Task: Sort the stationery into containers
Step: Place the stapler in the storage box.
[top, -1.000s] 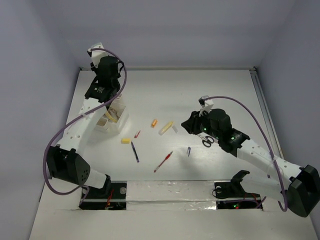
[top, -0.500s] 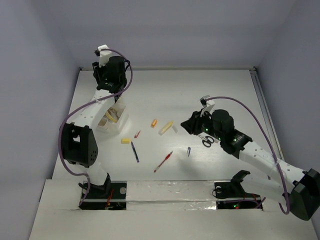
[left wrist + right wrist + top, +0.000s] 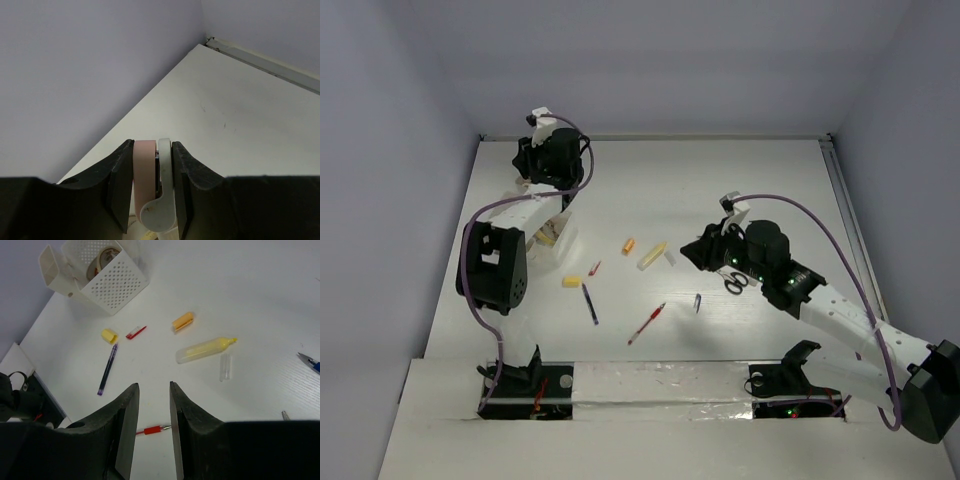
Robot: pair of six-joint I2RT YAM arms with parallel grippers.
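Observation:
My left gripper [image 3: 553,162] hangs high at the back left, above the whitish perforated container [image 3: 556,247]. It is shut on a pink tape roll [image 3: 144,167] with a white plastic piece [image 3: 163,200] pressed beside it. My right gripper [image 3: 701,249] is open and empty over the table's middle; in the right wrist view [image 3: 153,387] it hovers above the red pen [image 3: 153,430]. The red pen [image 3: 647,323], a dark blue pen [image 3: 590,303], a yellow highlighter [image 3: 652,255], an orange bit [image 3: 628,245] and a yellow bit [image 3: 571,281] lie on the table. The container [image 3: 115,282] holds a tape roll [image 3: 105,257].
Black-handled scissors [image 3: 735,282] lie under my right arm. A small blue pen part [image 3: 697,301], a clear cap [image 3: 225,366] and a small red bit [image 3: 136,331] lie loose. Walls close the left, back and right sides.
My left arm has folded upward and its gripper has moved lower and slightly nearer, still holding the pink roll. The right arm has barely moved.

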